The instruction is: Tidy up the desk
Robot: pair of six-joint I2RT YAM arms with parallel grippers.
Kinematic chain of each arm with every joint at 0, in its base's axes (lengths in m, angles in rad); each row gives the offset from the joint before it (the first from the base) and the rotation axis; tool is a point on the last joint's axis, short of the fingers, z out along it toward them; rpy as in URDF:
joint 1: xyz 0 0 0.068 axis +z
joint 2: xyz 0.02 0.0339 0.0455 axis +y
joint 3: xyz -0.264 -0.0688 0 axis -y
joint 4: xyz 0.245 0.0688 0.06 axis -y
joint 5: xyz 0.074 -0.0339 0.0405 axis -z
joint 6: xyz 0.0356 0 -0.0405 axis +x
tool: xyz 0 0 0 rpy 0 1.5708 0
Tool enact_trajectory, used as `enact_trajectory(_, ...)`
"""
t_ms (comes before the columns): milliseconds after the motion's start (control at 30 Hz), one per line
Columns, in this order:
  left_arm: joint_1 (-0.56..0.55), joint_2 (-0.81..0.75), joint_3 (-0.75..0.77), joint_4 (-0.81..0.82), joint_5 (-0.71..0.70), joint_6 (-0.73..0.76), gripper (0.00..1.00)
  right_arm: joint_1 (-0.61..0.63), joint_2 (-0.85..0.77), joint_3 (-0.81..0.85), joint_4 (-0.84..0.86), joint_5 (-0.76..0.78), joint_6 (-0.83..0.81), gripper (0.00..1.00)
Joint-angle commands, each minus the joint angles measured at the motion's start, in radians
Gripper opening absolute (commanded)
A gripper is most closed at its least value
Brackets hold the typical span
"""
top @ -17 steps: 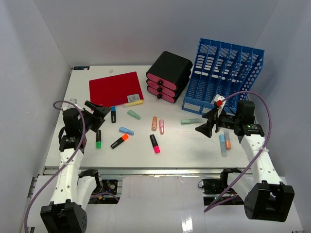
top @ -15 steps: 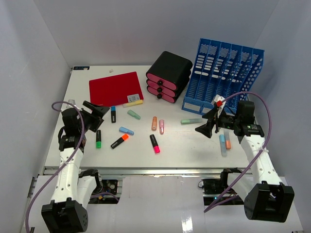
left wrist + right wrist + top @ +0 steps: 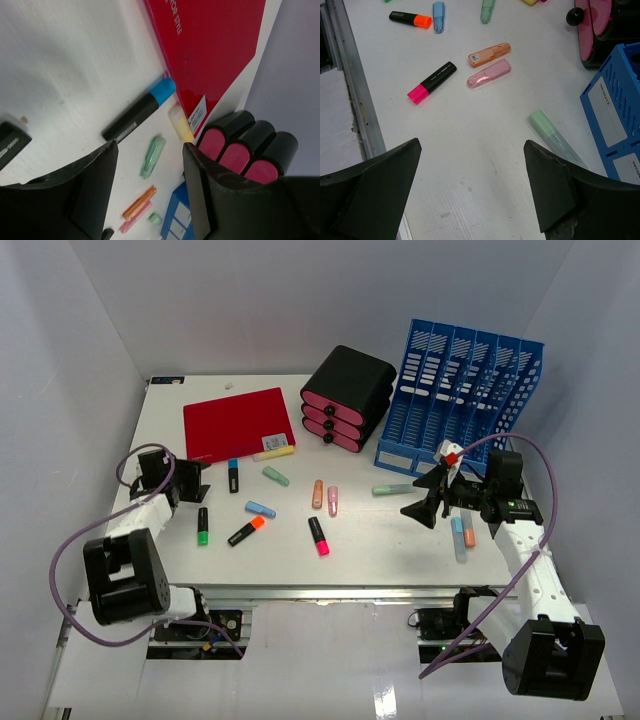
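The white tabletop (image 3: 380, 550) lies inside pale grey walls (image 3: 300, 300), with a metal rail (image 3: 330, 592) along its near edge. At the back left a red folder (image 3: 240, 422) lies flat. To its right stands a black drawer unit (image 3: 348, 397) with three pink fronts, and at the back right a blue file rack (image 3: 462, 400) stands upright.

A yellow marker (image 3: 273, 453) lies just beside the folder's near right corner. Other markers are scattered over the middle of the tabletop:
- A blue-capped black marker (image 3: 233, 475) lies near a short pale green marker (image 3: 276, 476).
- Nearer the rail are a light blue marker (image 3: 260, 509), an orange-capped black marker (image 3: 246, 530) and a green-capped black marker (image 3: 202, 526).
- An orange marker (image 3: 317, 494) and a pink marker (image 3: 332, 501) lie side by side.
- A pink-capped black marker (image 3: 318, 536) lies just in front of that pair.
- A long pale green marker (image 3: 394, 489) lies near the foot of the file rack.
- Under the right arm, a pale blue marker (image 3: 458, 540) and a second orange marker (image 3: 468, 531) lie close together.

The left claw (image 3: 188, 485) sits low over the left side of the tabletop, near the folder's near left corner. Its fingers are spread with nothing between them. Its wrist camera looks through the gap at the blue-capped marker. The claw does not touch the surface.

The right claw (image 3: 428, 495) hangs above the tabletop in front of the file rack. Its fingers stand wide apart and hold nothing, and bare white surface shows between them in its wrist view.
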Motion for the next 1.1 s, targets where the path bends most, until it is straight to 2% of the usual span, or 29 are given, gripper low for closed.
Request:
enact_trajectory(0, 0.004, 0.134, 0.065, 0.116, -0.042, -0.086, 0.7, 0.002, 0.003, -0.005, 0.008, -0.043, -0.012, 0.9)
enact_trajectory(200, 0.004, 0.306, 0.146, 0.215, -0.031, -0.092, 0.69, 0.002, 0.015, -0.008, 0.002, -0.053, -0.02, 0.9)
enact_trajectory(467, 0.006, 0.432, 0.205, 0.303, -0.014, -0.11, 0.66, 0.002, 0.035, -0.011, 0.002, -0.07, -0.034, 0.9)
enact_trajectory(667, 0.006, 0.497, 0.174, 0.393, 0.007, -0.165, 0.55, 0.002, 0.059, -0.007, 0.002, -0.074, -0.038, 0.9)
enact_trajectory(900, 0.006, 0.515, 0.107, 0.506, 0.015, -0.191, 0.37, 0.002, 0.057, -0.012, 0.001, -0.082, -0.04, 0.9)
enact_trajectory(1067, 0.011, 0.5, 0.078, 0.595, 0.039, -0.189, 0.26, 0.007, 0.061, 0.013, -0.07, -0.11, -0.104, 0.9)
